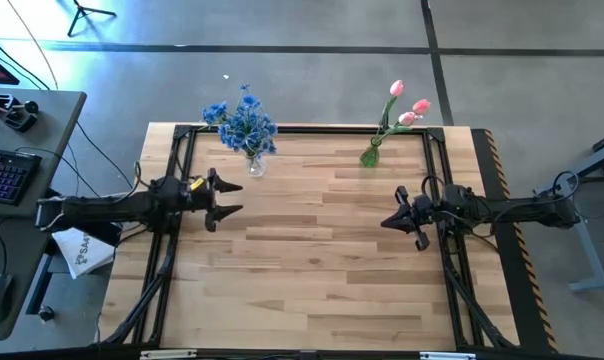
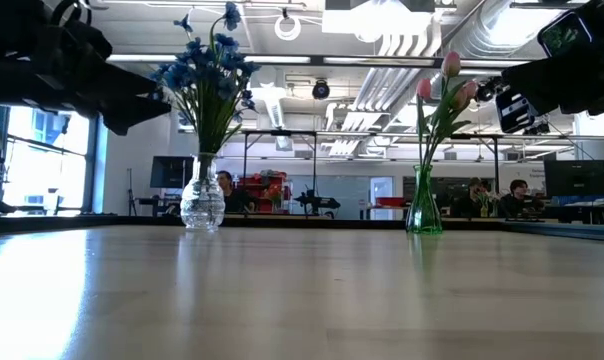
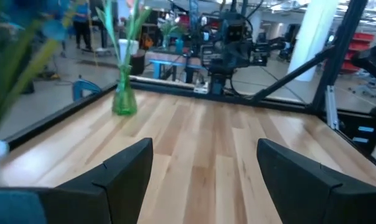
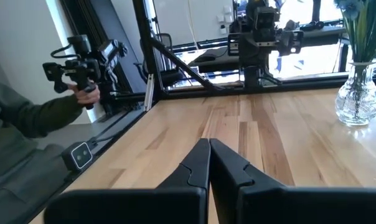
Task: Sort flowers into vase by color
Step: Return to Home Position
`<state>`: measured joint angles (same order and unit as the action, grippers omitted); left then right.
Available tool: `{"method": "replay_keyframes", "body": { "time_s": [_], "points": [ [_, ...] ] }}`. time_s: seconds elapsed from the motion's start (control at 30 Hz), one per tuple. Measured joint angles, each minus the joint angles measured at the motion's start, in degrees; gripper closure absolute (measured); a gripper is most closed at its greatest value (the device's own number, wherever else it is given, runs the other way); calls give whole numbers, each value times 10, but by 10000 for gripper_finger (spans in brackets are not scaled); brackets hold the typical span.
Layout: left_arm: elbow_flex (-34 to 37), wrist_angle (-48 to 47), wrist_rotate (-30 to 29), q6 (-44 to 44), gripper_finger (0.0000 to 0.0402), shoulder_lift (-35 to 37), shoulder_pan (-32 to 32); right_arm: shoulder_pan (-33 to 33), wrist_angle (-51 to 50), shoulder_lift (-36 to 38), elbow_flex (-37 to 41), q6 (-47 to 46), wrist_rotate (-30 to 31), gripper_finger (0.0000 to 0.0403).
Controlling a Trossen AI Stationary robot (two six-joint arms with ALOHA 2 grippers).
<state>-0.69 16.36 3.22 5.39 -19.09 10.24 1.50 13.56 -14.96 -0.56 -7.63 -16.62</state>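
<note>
Right jaws: clenched tip to tip on nothing. Your right wrist view shows this by its two dark fingers. They hang over the desk, nearer the front than the green vase and a little to its right-arm side.
Left jaws: released, with the fingers spread wide over bare planks. They are well apart from the green vase, toward the left-arm side.
Desk: pale wooden planks with streaky grain, edged by black metal rails.
Pink flowers: three smooth tulip heads on thin green stems, standing in the green vase at the desk's far edge.
Green vase, shape: translucent glass with a slim neck and a wider foot. You see this from the low view, not from above.
Blue flowers: clusters of small blossoms in the clear vase. It stands on the same far edge, well apart from the green vase toward the left-arm side.
Clear vase, texture: round-bellied, faceted glass, plain in your right wrist view and the low view.
High view only: a keyboard off the desk, beyond the left arm.
Right wrist view only: a person's hand gripping a dark handheld rig, with a green sleeve.
Low view only: seated people far behind the green vase.
</note>
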Motion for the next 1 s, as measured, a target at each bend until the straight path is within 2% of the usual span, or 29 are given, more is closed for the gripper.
{"method": "replay_keyframes", "body": {
  "time_s": [0.23, 0.3, 0.47, 0.63, 0.7, 0.87, 1.0],
  "points": [
    [0, -160, -36, -12, 128, 157, 0, 0, 0, 0, 0, 2, 12, 403],
    [-2, -160, -38, -16, 128, 187, 0, 0, 0, 0, 0, 2, 26, 403],
    [-1, -158, -53, -26, 128, 187, -2, 0, 0, 0, 0, 7, 46, 403],
    [-1, -156, -53, -21, 128, 189, -3, 0, 0, 1, 0, 26, 105, 403],
    [-1, -157, -53, -17, 128, 189, -3, 0, -2, 1, 0, 30, 112, 403],
    [-1, -157, -51, -16, 128, 189, -3, 34, -46, 24, 0, 36, 116, 403],
    [0, -157, -50, -16, 128, 189, -3, 92, -85, 98, 0, 30, 64, 403]
  ]
}}
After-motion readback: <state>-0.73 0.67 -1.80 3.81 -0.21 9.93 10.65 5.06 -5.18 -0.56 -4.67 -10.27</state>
